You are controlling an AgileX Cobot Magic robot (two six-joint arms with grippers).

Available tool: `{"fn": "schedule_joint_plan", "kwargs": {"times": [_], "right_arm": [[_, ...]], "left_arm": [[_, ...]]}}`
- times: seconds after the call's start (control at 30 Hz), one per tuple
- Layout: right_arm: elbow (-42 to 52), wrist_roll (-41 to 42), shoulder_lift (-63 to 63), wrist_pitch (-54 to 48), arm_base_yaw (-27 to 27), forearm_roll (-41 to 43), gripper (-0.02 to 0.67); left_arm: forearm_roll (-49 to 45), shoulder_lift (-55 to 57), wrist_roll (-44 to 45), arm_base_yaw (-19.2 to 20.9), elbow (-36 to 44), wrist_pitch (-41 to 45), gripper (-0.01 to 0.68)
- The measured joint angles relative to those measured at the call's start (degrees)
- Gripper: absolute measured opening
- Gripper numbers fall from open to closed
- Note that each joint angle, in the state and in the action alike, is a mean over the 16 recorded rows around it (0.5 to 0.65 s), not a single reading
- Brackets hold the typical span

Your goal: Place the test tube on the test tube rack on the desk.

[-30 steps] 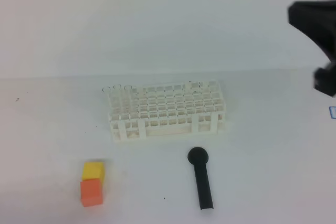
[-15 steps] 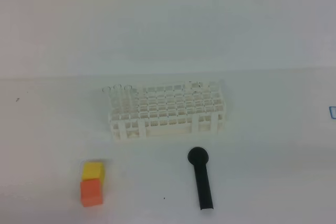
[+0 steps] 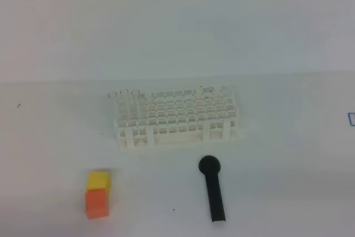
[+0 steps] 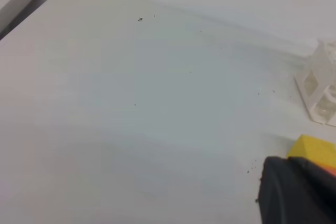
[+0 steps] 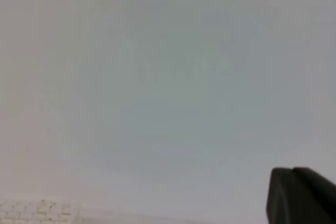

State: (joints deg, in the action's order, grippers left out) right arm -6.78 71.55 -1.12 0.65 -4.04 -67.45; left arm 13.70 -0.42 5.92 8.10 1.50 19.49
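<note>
From up high I see the test tube rack point(image 3: 176, 117) standing on the desk point(image 3: 288, 181), a bit behind the middle. At the back of the rack I can make out faint clear rims, some at the left corner point(image 3: 123, 93) and some near the right end point(image 3: 211, 89), so clear tubes seem to stand in holes there. I think the test tube is one of them, but they are too faint for me to tell which. I see no tube lying loose on the desk. So I judge the job looks done, or very close to it. Neither arm shows in the high view. The left gripper point(image 4: 296, 192) is a dark shape low in its own camera, beside the yellow block point(image 4: 314, 150), and its jaws are closed with nothing in them. The right gripper point(image 5: 300, 195) is closed too and holds nothing. In front of the rack lie a black stick point(image 3: 213, 190) and an orange block point(image 3: 96, 202), both untouched.
</note>
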Motion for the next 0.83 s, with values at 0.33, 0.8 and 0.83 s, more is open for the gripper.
{"fn": "schedule_joint_plan", "kwargs": {"times": [0.33, 0.8, 0.83], "right_arm": [[0.2, -35.8, 0.0, -3.0, 0.0, 34.7, -0.001], [0.5, -77.9, 0.0, -5.6, 0.0, 72.9, -0.001], [0.5, -78.3, 0.0, -5.6, 0.0, 73.1, -0.001]], "left_arm": [[-0.1, 0.0, 0.0, 0.0, -0.7, 0.0, -0.001], [-0.1, 0.0, 0.0, 0.0, -1.0, 0.0, -0.001], [-0.1, 0.0, 0.0, 0.0, -1.0, 0.0, -0.001]]}}
